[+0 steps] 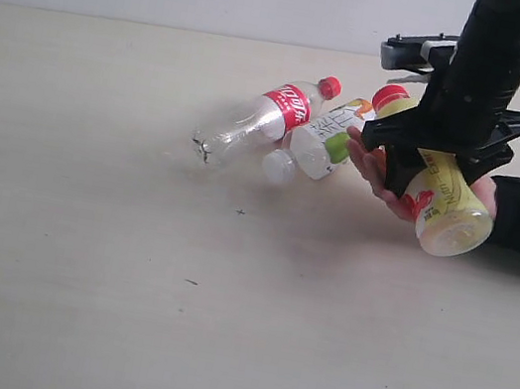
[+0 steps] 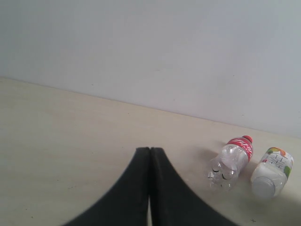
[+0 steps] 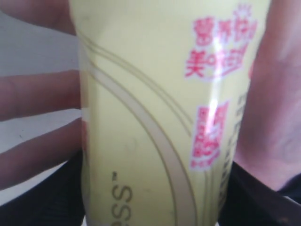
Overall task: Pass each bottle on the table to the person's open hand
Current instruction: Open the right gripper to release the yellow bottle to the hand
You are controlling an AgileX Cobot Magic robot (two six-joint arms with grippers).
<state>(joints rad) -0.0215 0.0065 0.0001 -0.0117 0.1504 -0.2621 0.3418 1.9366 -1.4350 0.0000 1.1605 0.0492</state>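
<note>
Your right pincer (image 1: pixel 441 186) is hanging over a person's open hand (image 1: pixel 366 163) and is clasping the yellow bottle (image 1: pixel 450 216) across its body. In the right wrist view the bottle is filling the gap between the dark jaws, which are pressing on both of its flanks. Pink fingers are showing beyond it on one side and the palm on the other. The bottle is lying slantwise, with its red cap pointing away past the pincer and its base jutting out towards the camera. The hand is cupping it from directly beneath the pincer.

Your left pincer (image 2: pixel 150 153) is clenched on nothing, its two jaws meeting flat, and it is waiting well away from the handover.

Two more bottles are lying on the bench (image 1: pixel 75 273) just beyond the person's fingertips, on the far side of the hand from the right pincer. One is clear with a red label (image 1: pixel 272 114) and the other has a white label (image 1: pixel 321 143). They are almost touching each other. A fourth bottle is not showing in any view.

The step in hand looks like the release. To do it well, you are aiming to let the palm take the weight first, so settle the bottle fully before parting the jaws. Open them wide and evenly. Then rise straight up from the hand, so that neither jaw is dragging the label or nudging the person's fingers. Since the base is overhanging the palm, the bottle could roll off if you let go too soon.
</note>
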